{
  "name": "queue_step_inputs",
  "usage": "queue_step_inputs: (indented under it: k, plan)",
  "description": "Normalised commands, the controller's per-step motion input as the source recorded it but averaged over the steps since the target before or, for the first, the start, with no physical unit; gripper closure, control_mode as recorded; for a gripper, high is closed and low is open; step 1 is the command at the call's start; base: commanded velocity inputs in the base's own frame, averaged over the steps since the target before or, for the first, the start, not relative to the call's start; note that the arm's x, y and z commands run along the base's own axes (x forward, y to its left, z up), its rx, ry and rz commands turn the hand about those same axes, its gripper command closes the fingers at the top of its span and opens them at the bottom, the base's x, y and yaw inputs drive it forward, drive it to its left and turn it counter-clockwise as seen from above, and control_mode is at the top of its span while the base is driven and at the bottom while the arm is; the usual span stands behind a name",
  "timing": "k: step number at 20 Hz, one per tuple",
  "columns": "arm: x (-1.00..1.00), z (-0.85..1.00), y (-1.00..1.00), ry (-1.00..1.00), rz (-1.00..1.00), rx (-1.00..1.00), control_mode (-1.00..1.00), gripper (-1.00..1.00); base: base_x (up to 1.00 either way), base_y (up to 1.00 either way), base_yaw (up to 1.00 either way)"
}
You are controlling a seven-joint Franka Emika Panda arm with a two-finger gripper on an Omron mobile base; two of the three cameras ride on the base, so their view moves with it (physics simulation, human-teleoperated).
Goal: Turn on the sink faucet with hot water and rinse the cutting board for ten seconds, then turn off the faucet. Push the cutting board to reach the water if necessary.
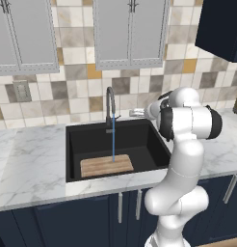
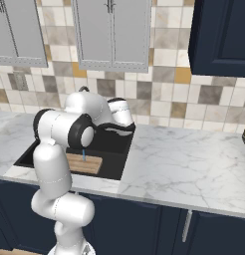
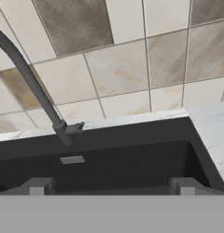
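- Tool [image 3: 109,186]: jaws wide apart, nothing between them, aimed over the sink [image 3: 132,164] toward its back wall.
- Faucet [image 1: 110,108]: gooseneck at the rear rim, spout curving forward; side lever [image 3: 76,129] clear in hand view.
- Water [image 1: 113,144]: thin blue stream, falling straight onto the cutting board [image 1: 107,165].
- Board flat on the basin floor, long axis left-right, grain likewise.
- Arm bent over the counter [image 1: 33,164], right of basin.

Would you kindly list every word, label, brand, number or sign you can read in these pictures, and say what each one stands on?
None: no readable text anywhere.
The faucet, sink, cutting board, wall tiles and cabinet doors carry no lettering.
The wall plate left of the sink is blank or too blurred to tell.
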Motion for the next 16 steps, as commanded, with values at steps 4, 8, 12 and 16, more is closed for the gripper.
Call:
queue_step_inputs:
  k: [4,8,12,16]
  plan:
    - [0.0,0.0,0.0,0.0,0.0,0.0,-1.0,-1.0,0.0,0.0,0.0]
    - [0.0,0.0,0.0,0.0,0.0,0.0,-1.0,-1.0,0.0,0.0,0.0]
    - [0.0,0.0,0.0,0.0,0.0,0.0,-1.0,-1.0,0.0,0.0,0.0]
    - [0.0,0.0,0.0,0.0,0.0,0.0,-1.0,-1.0,0.0,0.0,0.0]
